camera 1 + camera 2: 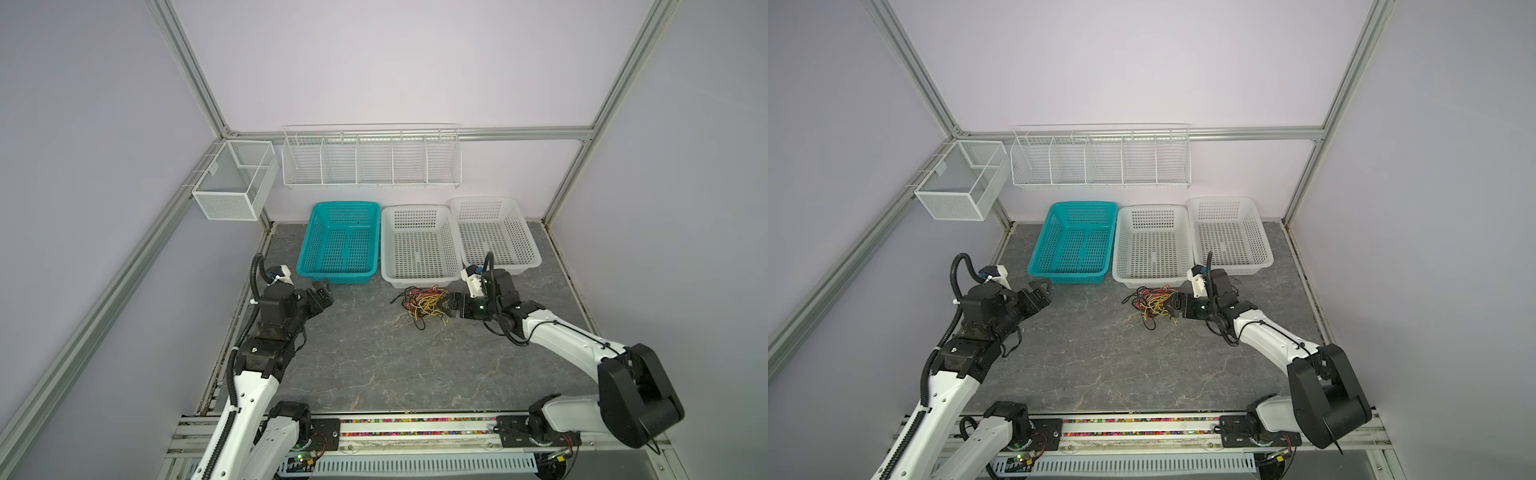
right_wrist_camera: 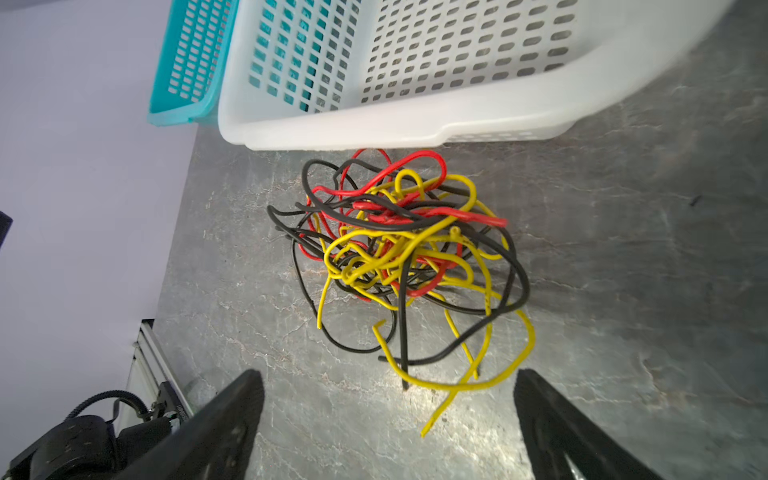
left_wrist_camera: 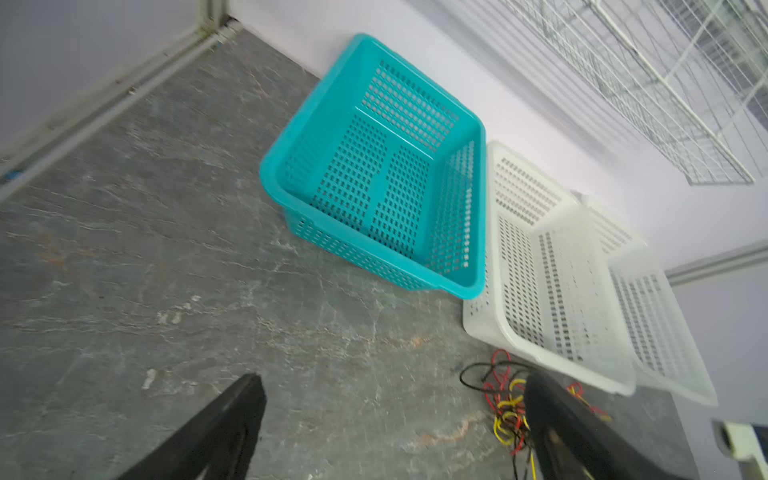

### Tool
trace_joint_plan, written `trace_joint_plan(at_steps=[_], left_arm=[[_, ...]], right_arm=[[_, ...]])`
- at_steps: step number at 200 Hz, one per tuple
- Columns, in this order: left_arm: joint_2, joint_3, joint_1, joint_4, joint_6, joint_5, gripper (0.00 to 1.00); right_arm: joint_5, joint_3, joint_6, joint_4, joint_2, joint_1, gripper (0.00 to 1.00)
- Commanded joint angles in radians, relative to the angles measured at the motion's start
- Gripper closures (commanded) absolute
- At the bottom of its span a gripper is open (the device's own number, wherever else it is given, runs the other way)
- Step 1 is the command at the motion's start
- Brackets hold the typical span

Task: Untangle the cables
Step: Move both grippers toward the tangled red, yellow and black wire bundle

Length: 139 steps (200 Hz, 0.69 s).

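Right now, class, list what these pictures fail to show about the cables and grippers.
Both top views: the cables are too small to trace singly; the right gripper covers their edge.
Left wrist view: blurred; a finger of the left gripper hides part of the tangle.
Right wrist view: crossings inside the knot unclear.

One tangle of cables (image 1: 422, 305) in three colours, one teal basket (image 1: 336, 273), two white baskets (image 1: 419, 280) (image 1: 484, 200), one five-bay wire rack (image 1: 372, 160), one mesh bin (image 1: 226, 203), two pincers, left pincer (image 1: 327, 292), right pincer (image 1: 444, 306)

Robotics lab cell: aluminium-profile frame (image 1: 193, 68), plain lilac walls (image 1: 395, 58), 2 arms (image 1: 249, 392) on a bench rail (image 1: 415, 432).
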Motion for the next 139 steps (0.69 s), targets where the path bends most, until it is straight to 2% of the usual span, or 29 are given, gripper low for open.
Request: trace_joint_plan(at_steps=[1, 30, 54, 65, 85, 139], left_arm=[[-0.010, 0.004, -0.003, 0.012, -0.020, 0.160, 0.02], [-0.010, -0.092, -0.003, 0.159, -0.079, 0.278, 0.02], [0.121, -0.026, -0.013, 0.102, -0.031, 0.338, 0.01], [0.162, 0.012, -0.035, 0.047, 0.009, 0.313, 0.01], [0.162, 0.035, -0.060, -0.003, 0.041, 0.277, 0.01], [0.065, -0.145, -0.142, 0.081, -0.037, 0.192, 0.01]], right_arm=[[0.081, 0.043, -0.047, 0.047, 0.030, 0.012, 0.03], [0.113, 0.089, -0.051, 0.060, 0.121, 0.020, 0.03], [0.132, 0.156, -0.041, 0.065, 0.209, 0.049, 0.01], [0.136, 0.194, -0.044, 0.055, 0.248, 0.072, 0.00], [0.172, 0.222, -0.055, 0.047, 0.290, 0.109, 0.04], [0.166, 0.249, -0.061, 0.069, 0.395, 0.142, 0.21]])
